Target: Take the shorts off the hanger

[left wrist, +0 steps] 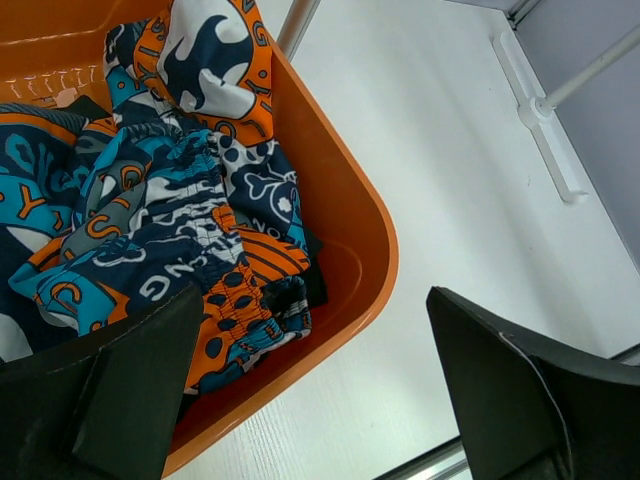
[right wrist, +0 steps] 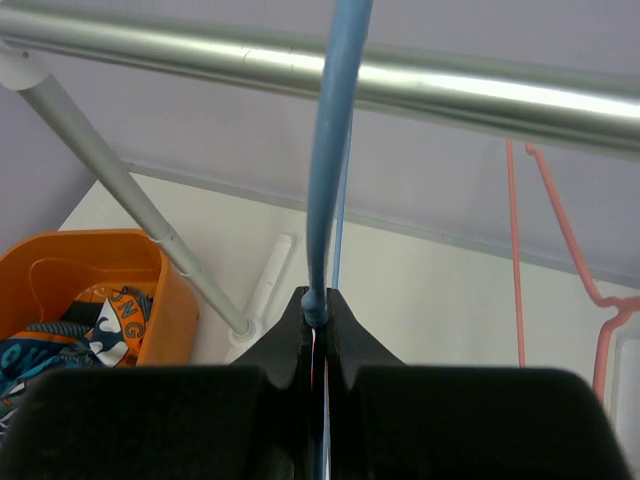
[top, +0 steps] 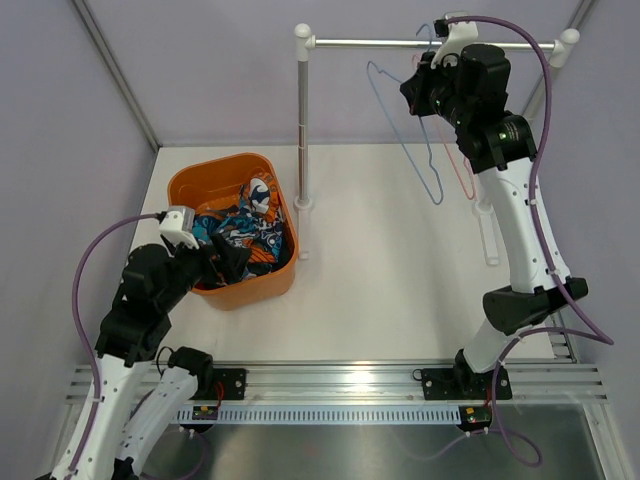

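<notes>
Removal appears complete: the shorts (top: 240, 228) lie in the orange bin (top: 190, 185), the left fingers (left wrist: 120, 390) stand wide and empty over its rim, and the right fingers (right wrist: 275, 345) pinch the bare blue hanger (right wrist: 330, 150) at the rail (right wrist: 200, 50).

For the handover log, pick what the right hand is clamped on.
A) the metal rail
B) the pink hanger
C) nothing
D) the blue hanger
D: the right wrist view shows the right hand shut on the blue hanger, with the pink hanger hanging free beside it.
</notes>
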Controlling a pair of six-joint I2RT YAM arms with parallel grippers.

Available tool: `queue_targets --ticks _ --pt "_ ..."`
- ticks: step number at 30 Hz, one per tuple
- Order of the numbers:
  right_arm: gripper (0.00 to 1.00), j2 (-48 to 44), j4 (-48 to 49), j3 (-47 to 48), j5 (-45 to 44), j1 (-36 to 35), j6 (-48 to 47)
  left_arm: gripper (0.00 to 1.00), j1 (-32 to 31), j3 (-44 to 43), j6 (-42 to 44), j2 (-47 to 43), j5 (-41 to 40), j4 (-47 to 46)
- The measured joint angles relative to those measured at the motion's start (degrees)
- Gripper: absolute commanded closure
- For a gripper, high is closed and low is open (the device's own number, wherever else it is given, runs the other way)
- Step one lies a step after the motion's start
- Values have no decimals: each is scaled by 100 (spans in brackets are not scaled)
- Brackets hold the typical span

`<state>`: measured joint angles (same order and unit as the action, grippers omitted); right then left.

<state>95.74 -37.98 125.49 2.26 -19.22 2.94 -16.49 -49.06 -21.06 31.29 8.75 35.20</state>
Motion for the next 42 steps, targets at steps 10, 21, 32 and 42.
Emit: queue_targets --ticks 10,21,32,42 --pt "100 887 42 1019 245 249 -15 1 0 546 83 -492 -15 33" --pt "100 1440 42 1198 472 315 59 1 -2 647 116 -573 -9 24" --pt "97 1303 262 743 490 315 181 1 -2 647 116 -573 0 24" --pt "40 863 164 203 426 317 341 1 -13 647 116 -573 -2 24"
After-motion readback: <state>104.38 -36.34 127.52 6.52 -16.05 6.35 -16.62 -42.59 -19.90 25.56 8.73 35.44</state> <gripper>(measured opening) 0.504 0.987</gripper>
